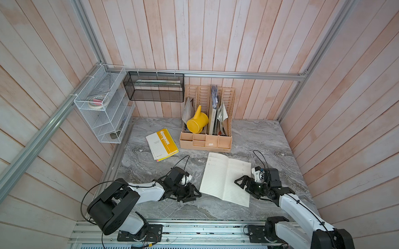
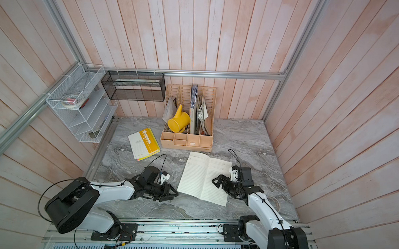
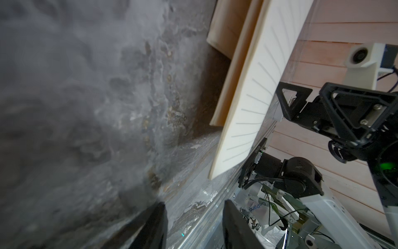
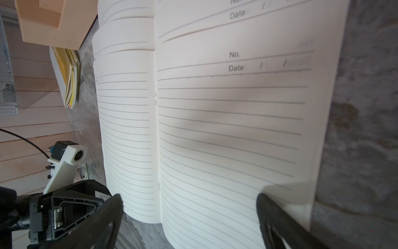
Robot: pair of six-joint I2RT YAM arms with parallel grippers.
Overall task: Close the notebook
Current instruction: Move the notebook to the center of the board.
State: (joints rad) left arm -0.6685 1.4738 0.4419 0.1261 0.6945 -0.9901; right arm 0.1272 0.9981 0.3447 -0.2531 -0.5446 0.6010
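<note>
The open notebook (image 1: 226, 178) reads "No." and "Date". The left gripper (image 1: 192, 196) and right gripper (image 1: 241, 182) both have jaws apart.

Notebook (image 1: 226, 178), open: you see two cream, ruled pages face up, the right one headed "No." and "Date". It lies on the grey marble table (image 1: 262, 136), right of centre, with its spine running near to far, slightly skewed. The left leaves bow upward; the right page lies flat.
</note>
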